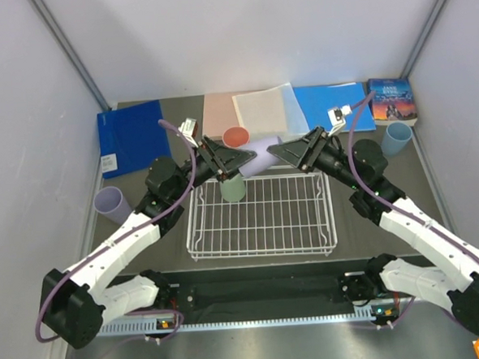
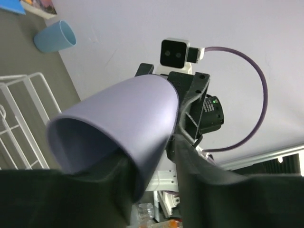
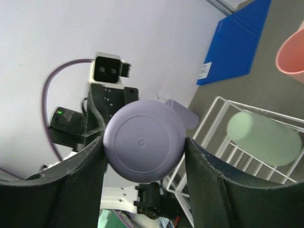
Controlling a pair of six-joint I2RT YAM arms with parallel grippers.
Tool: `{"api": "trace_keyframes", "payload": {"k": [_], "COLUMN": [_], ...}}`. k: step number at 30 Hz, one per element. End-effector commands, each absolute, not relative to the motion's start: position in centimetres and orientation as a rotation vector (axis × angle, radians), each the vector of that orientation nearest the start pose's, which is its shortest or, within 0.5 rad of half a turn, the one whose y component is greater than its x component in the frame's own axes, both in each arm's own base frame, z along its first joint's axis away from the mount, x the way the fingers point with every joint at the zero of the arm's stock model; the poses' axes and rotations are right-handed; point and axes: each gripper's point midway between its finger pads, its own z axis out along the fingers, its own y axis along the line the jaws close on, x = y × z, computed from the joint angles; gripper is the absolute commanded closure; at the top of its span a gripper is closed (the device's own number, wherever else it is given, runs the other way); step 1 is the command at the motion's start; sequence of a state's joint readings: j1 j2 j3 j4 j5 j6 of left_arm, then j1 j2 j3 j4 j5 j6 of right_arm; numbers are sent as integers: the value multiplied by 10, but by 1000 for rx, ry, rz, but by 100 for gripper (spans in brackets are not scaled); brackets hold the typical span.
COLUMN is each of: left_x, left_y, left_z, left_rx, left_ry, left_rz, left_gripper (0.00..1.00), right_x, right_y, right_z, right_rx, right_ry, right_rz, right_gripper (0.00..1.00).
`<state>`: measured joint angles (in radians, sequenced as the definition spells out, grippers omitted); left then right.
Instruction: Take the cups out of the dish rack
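Note:
A lavender cup (image 1: 258, 155) hangs on its side between both grippers, above the back edge of the white wire dish rack (image 1: 260, 254). My right gripper (image 1: 280, 151) is shut on the cup's base (image 3: 144, 141), with a finger pressed on each side. My left gripper (image 1: 235, 159) is at the cup's mouth (image 2: 114, 128). One finger is inside the rim and the other is outside, with a gap showing. A pale green cup (image 1: 233, 188) stands upside down in the rack's back left part, and it also shows in the right wrist view (image 3: 263, 137).
A salmon pink cup (image 1: 236, 136) stands behind the rack. A second lavender cup (image 1: 112, 203) is on the table at the left. A light blue cup (image 1: 397, 139) is at the right. Blue folders (image 1: 131, 137), a pink sheet and a book (image 1: 392, 101) lie along the back.

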<state>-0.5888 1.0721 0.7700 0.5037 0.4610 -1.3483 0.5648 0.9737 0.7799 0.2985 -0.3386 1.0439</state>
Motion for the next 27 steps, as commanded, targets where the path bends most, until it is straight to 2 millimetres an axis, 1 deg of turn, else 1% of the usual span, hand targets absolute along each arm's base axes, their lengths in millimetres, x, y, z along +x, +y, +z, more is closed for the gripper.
{"api": "trace_keyframes", "payload": {"k": [1, 2, 3, 4, 6, 7, 8, 9, 10, 11, 12, 13, 14, 15, 16, 17, 18, 19, 20, 21, 22, 23, 24, 25, 26, 27], "left_x": [218, 219, 218, 218, 221, 224, 226, 235, 240, 248, 259, 265, 275, 283, 286, 294, 297, 290, 298, 299, 301, 303, 305, 305, 307, 305], "left_y": [-291, -291, -290, -289, -285, -283, -280, -276, -273, -269, -250, -239, -227, -209, -173, -159, -143, -105, -91, -75, -62, -35, -22, 10, 15, 27], "left_z": [390, 387, 386, 386, 386, 384, 384, 377, 373, 369, 358, 356, 340, 361, 337, 326, 346, 334, 328, 343, 344, 340, 341, 339, 340, 334], "left_rx": [-76, -85, -87, -82, -109, -129, -144, -179, -191, -206, -259, -285, -332, -353, -441, -476, -513, -563, -592, -612, -629, -695, -713, -811, -836, -859], "left_ry": [1578, 1601, 1610, 1611, 1617, 1629, 1640, 1703, 1744, 1789, 1894, 1930, 2009, 1976, 2049, 2086, 2050, 2082, 2099, 2068, 2067, 2077, 2080, 2064, 2065, 2069], "left_rz": [-1917, -1904, -1895, -1879, -1838, -1809, -1772, -1663, -1586, -1497, -1273, -1158, -1009, -887, -625, -476, -395, -150, -25, 40, 110, 200, 218, 260, 211, 244], "left_gripper": [86, 96, 100, 100, 100, 100, 100, 100, 100, 100, 100, 100, 100, 100, 100, 100, 100, 100, 100, 100, 100, 100, 100, 100, 100, 100], "right_x": [237, 238, 239, 237, 241, 241, 247, 251, 254, 264, 269, 273, 282, 278, 282, 286, 284, 284, 285, 284, 283, 283, 284, 285, 285, 286], "right_y": [270, 268, 266, 265, 260, 256, 250, 243, 236, 218, 208, 197, 180, 166, 159, 145, 138, 133, 129, 128, 126, 126, 128, 129, 130, 132], "right_z": [358, 359, 359, 364, 359, 366, 354, 350, 364, 336, 331, 339, 335, 316, 322, 321, 316, 317, 317, 316, 313, 310, 308, 304, 303, 298], "right_rx": [28, 35, 23, 15, 28, 29, 73, 67, 84, 181, 181, 202, 255, 242, 257, 289, 275, 277, 282, 269, 266, 259, 251, 244, 230, 221], "right_ry": [1624, 1622, 1620, 1609, 1638, 1627, 1682, 1697, 1678, 1795, 1821, 1836, 1848, 1933, 1933, 1926, 1947, 1945, 1940, 1943, 1953, 1959, 1966, 1976, 1982, 1995], "right_rz": [1552, 1536, 1513, 1505, 1445, 1417, 1343, 1267, 1215, 1049, 941, 855, 720, 591, 529, 438, 377, 349, 323, 309, 296, 288, 283, 280, 282, 279], "right_gripper": [100, 100, 100, 100, 100, 92, 56, 40, 27, 9, 4, 0, 0, 0, 0, 0, 1, 0, 0, 0, 0, 0, 0, 0, 0, 1]}}
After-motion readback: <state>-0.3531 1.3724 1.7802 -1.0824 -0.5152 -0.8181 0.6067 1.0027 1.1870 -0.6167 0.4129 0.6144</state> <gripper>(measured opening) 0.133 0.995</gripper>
